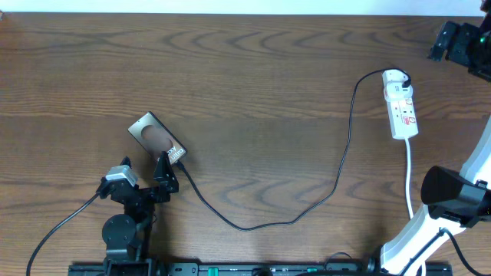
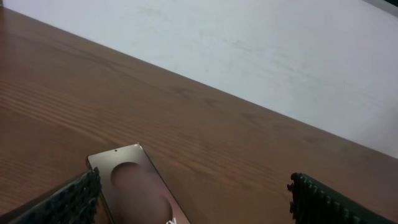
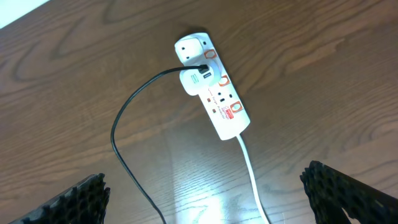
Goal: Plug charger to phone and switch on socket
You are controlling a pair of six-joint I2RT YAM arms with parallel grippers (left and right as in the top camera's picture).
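Nothing can be read: the white letters [image 1: 176, 152] on the small silver flat phone [image 1: 153, 136] are too tiny.

Overhead: I see the whole table [image 1: 245, 69] straight down. Left wrist: low, near phone [image 2: 134, 186]. Right wrist: high over socket [image 3: 216, 93]. Overhead shares both.

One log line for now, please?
left end effector: open by silver rectangular phone | right end effector: open facing white power strip | thin black cable: in strip
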